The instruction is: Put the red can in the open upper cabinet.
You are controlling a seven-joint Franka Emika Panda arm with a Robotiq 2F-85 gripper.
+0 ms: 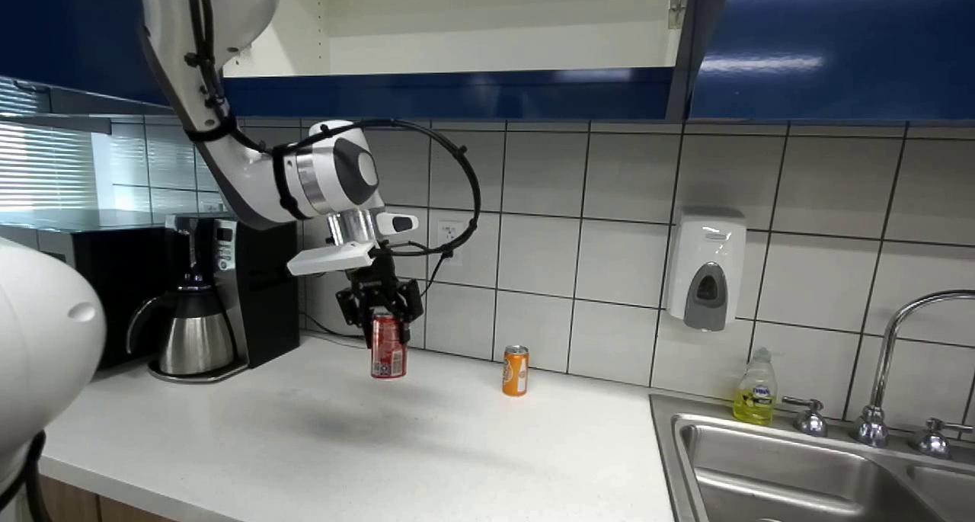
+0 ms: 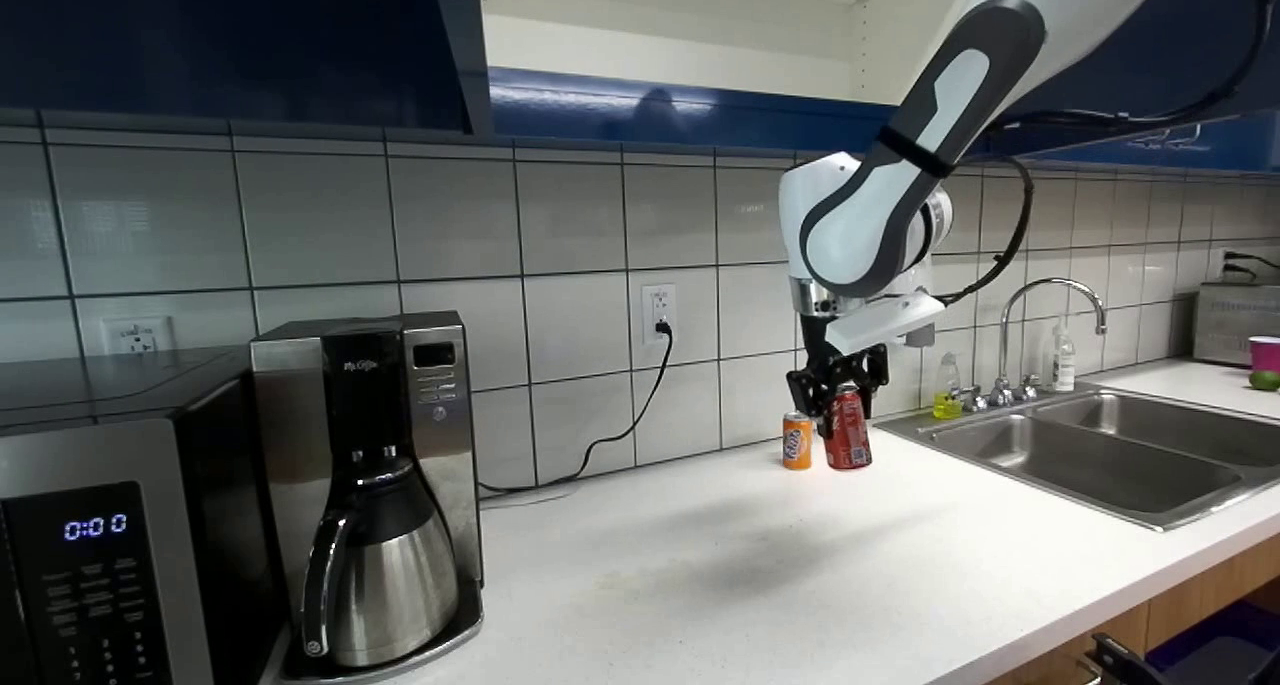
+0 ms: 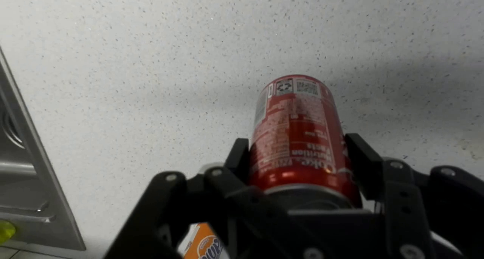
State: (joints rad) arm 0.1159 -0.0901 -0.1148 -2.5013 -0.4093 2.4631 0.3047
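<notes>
The red can [image 1: 389, 351] hangs above the counter [image 1: 366, 453] in my grasp, my gripper [image 3: 298, 157] partly closed and touching two opposite sides of it.

A kitchen, by its fittings; whether of a home or an office I cannot tell from where I stand. One sink [image 1: 800, 476], stainless steel, double-bowled. At its rear edge: one faucet [image 1: 885, 358], chrome, arched; one bottle [image 1: 756, 391], see-through, yellow contents. Above it: one wall-mounted soap dispenser [image 1: 708, 267]; one glossy dark blue cabinet front [image 1: 845, 34]. Behind it: pale wall tiles [image 1: 541, 255], dark-jointed. Beside it: one worktop [image 1: 457, 461], white, speckled. Higher than the sink and off to its side: one open upper cabinet [image 1: 495, 38], cream within. Well apart from the sink: one coffee maker [image 2: 362, 395] with steel carafe [image 2: 395, 585]; farther from it, one microwave [image 2: 135, 520], clock display [image 2: 95, 527] lit. Below its level: wooden fronts [image 2: 1215, 590].
</notes>
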